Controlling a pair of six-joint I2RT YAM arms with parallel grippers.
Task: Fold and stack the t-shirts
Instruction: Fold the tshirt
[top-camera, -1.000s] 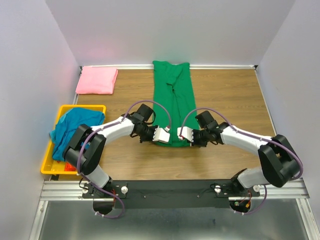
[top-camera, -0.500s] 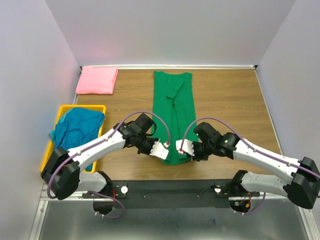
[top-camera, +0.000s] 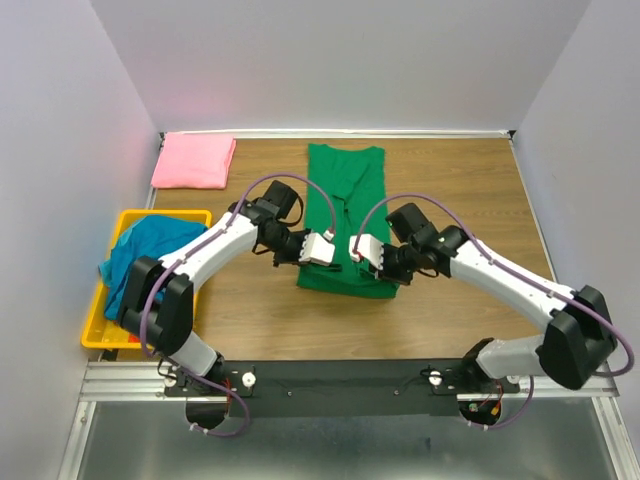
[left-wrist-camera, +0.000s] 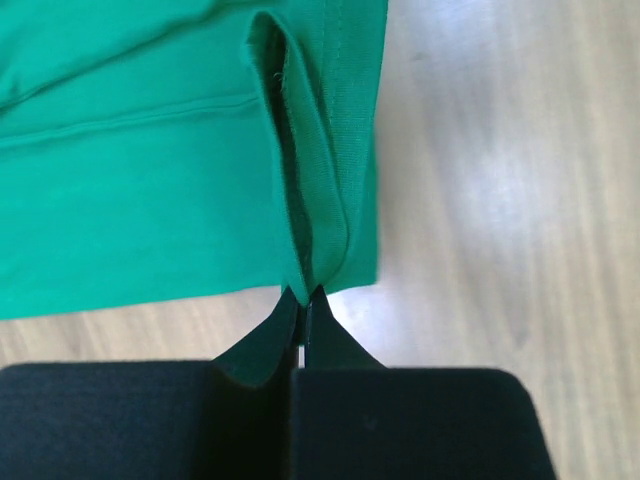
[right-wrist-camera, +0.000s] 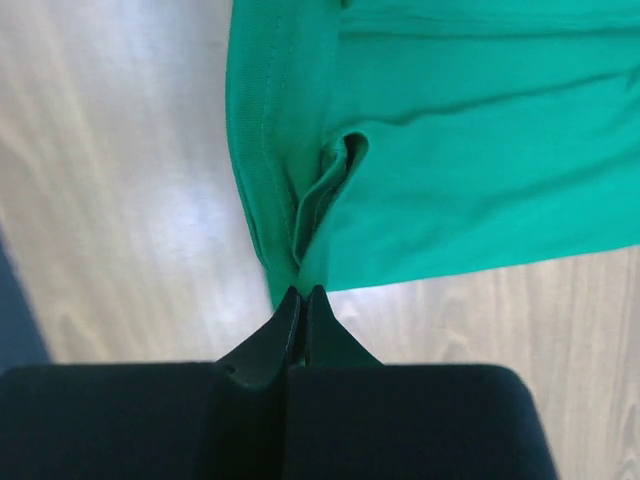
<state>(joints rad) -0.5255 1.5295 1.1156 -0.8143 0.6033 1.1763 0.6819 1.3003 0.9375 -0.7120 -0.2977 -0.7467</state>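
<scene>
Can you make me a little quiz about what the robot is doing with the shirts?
1. True or false: the left hand and the right hand both pinch the green t-shirt.
2. Where is the pink t-shirt? A hanging from an arm; B folded at the far left corner of the table; C under the green one.
3. What colour t-shirt lies in the yellow bin?
Key: 1 true; 2 B; 3 the teal-blue t-shirt.

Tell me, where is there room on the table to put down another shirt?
Biggest bare patch: table right of the green shirt, out to the right wall. Smaller one: between the pink shirt and green shirt. Crowded: the middle, where the left gripper and right gripper pinch the green shirt, and the left side by the bin.
</scene>
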